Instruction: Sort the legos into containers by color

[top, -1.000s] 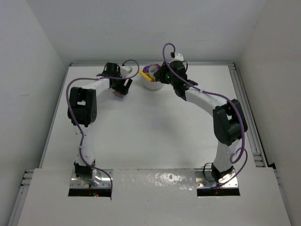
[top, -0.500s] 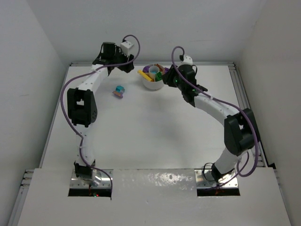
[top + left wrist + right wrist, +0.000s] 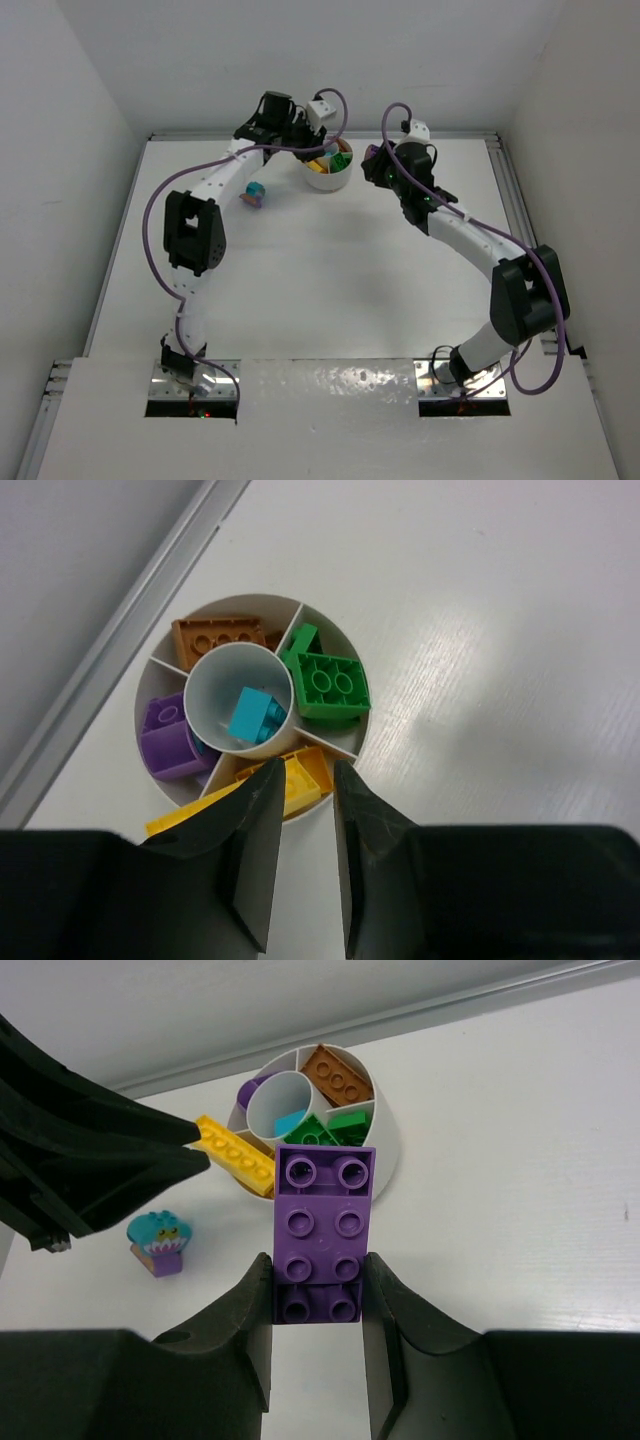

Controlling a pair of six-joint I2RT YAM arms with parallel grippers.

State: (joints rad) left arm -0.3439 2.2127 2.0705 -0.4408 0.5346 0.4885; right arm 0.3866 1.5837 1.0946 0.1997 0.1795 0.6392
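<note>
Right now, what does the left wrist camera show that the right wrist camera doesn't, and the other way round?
Only the left wrist view: the dish from above, and the empty gap between the fingers of the left gripper. Only the right wrist view: the right gripper shut on a purple brick, and a teal and purple piece on the table beside the dish. Both: the dish, holding the orange brick, green bricks, yellow bricks and a teal brick in the central well.

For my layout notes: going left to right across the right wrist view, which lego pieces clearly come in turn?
Teal-and-purple piece on the table → long yellow brick sticking out of the dish → purple brick held in the right tool.
</note>
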